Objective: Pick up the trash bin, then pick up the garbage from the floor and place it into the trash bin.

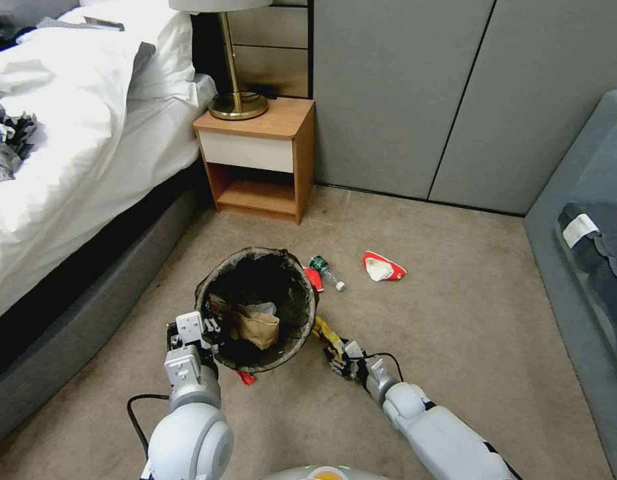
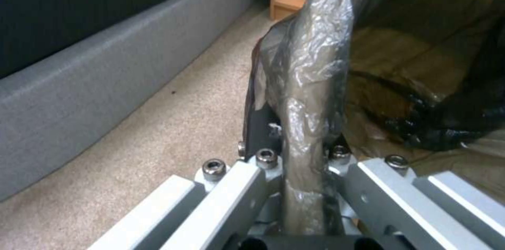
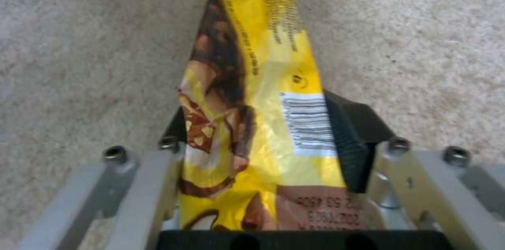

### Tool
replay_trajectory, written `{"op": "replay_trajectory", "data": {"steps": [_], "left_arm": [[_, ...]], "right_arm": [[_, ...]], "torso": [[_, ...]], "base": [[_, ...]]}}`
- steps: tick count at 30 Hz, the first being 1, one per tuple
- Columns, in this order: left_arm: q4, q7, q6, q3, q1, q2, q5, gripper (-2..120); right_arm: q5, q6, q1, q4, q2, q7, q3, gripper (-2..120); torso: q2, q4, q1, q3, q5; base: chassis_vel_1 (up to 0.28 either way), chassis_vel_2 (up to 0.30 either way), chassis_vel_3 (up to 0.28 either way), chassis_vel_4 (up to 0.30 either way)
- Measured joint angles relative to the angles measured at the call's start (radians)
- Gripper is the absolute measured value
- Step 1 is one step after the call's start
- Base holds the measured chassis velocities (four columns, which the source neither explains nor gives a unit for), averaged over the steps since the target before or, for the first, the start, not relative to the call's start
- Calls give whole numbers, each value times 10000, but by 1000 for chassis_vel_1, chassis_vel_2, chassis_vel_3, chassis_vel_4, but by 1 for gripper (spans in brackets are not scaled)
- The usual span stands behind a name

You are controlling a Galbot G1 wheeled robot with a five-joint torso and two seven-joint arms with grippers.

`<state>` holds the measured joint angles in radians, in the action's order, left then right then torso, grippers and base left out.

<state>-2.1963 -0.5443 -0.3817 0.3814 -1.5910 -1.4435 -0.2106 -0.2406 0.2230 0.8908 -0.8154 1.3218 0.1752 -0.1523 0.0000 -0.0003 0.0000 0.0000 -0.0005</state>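
The trash bin (image 1: 258, 308), lined with a dark bag, hangs just above the carpet with a brown paper bag and white tissue inside. My left gripper (image 1: 200, 327) is shut on its near-left rim; the left wrist view shows the bag-covered rim (image 2: 307, 96) pinched between the jaws. My right gripper (image 1: 340, 355) is closing on a yellow and brown wrapper (image 1: 327, 335) just right of the bin; the wrapper (image 3: 252, 96) stands up between the black pads. More garbage lies on the floor: a small clear bottle (image 1: 327, 272), a red-and-white packet (image 1: 383, 267), a red packet (image 1: 313, 279) by the rim and a red scrap (image 1: 246, 378).
A bed (image 1: 75, 153) with a grey base runs along the left. A wooden nightstand (image 1: 258, 160) with a brass lamp stands behind the bin. A grey sofa (image 1: 588, 267) lines the right side. Open carpet lies to the right and front.
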Motion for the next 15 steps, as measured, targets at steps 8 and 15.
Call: {"op": "replay_trajectory", "data": {"steps": [8,15], "left_arm": [[25,1,0,2,44,9,-3,0],[95,7,0,-27,58,33,-13,0]], "right_arm": [[50,106,-4,25,48,4,102,18],[-300,154,78,-270,116,31,551,0]], "torso": [[0,0,-1,0,3],[0,1,0,0,4]], "base": [[0,0,0,0],[0,0,0,0]]}}
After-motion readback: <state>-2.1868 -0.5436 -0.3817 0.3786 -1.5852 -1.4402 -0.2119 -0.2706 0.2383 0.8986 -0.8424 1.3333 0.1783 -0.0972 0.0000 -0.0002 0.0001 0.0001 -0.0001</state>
